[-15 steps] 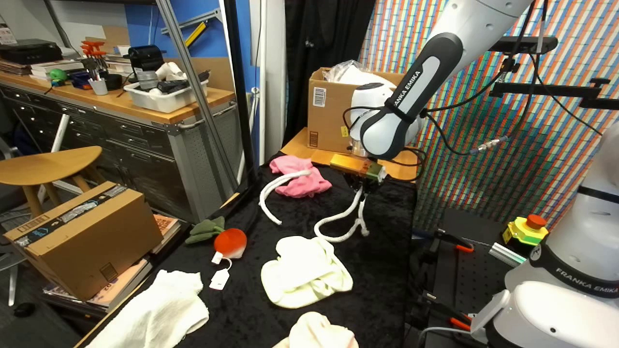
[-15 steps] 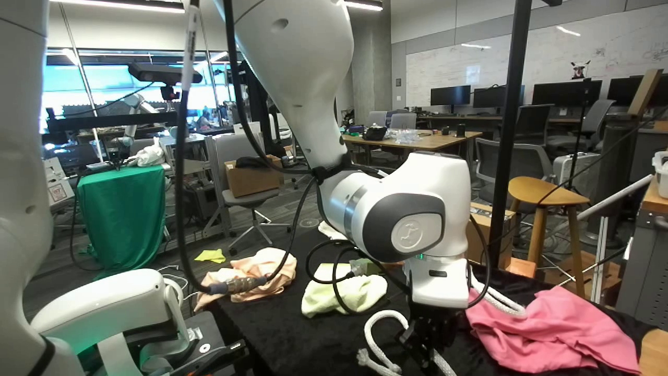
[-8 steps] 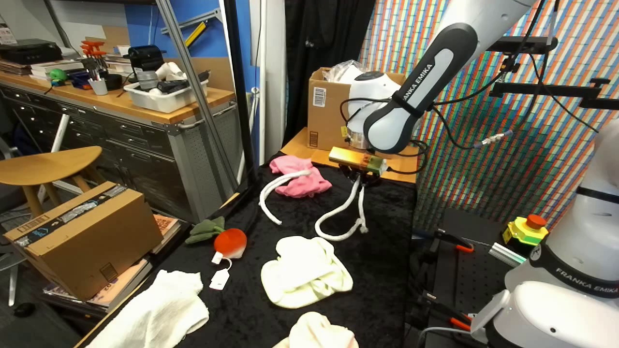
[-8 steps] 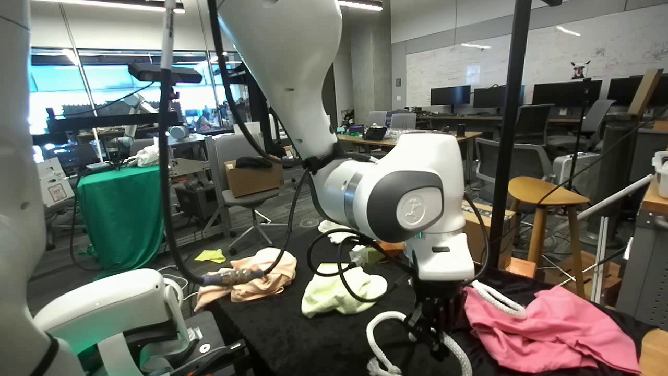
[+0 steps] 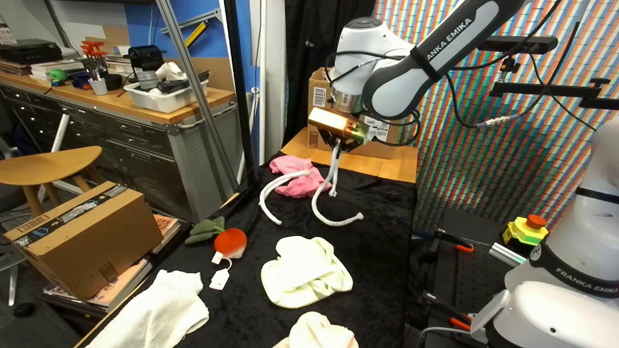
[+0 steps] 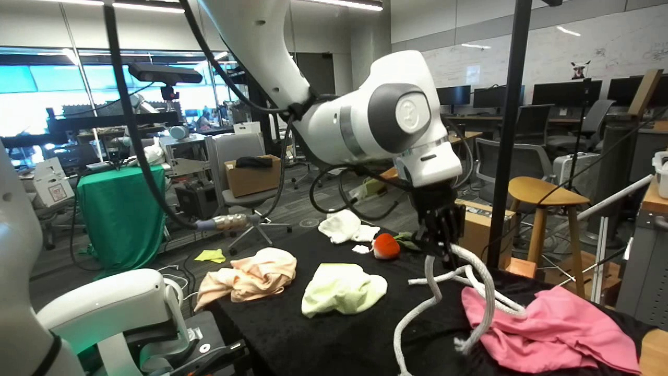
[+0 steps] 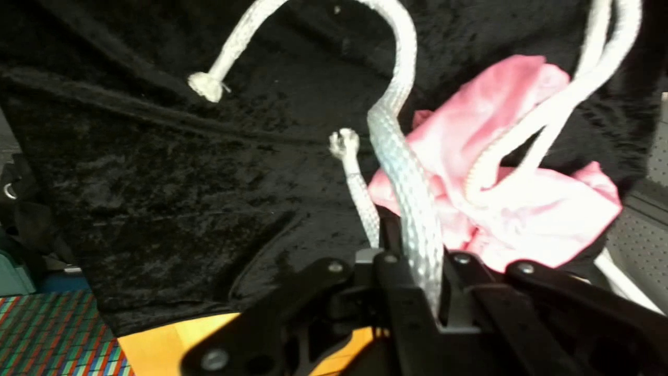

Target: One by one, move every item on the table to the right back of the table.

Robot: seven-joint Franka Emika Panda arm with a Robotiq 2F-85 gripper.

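My gripper (image 5: 337, 146), also in an exterior view (image 6: 443, 255) and the wrist view (image 7: 416, 256), is shut on a white rope (image 5: 316, 200) above the table. The held rope hangs in two strands, also in the wrist view (image 7: 404, 162). Another white rope (image 5: 271, 189) lies partly over the pink cloth (image 5: 302, 183) at the back. A pale yellow-green cloth (image 5: 304, 273), a peach cloth (image 6: 255, 274), a white cloth (image 5: 162, 307) and a red plush vegetable (image 5: 231, 241) with green leaves and a white tag lie on the black-covered table (image 5: 377, 270).
A large cardboard box (image 5: 321, 116) stands on a wooden surface (image 5: 297, 145) behind the table. Another cardboard box (image 5: 96, 237) stands beside the table. A black post (image 6: 509, 136) rises at the table's edge. An emergency stop (image 5: 527, 229) sits near the robot base.
My gripper has risen and tilted, moving toward the pink cloth side with the rope. The held rope's strands have lifted and swung. The cloths and the other rope have not moved.
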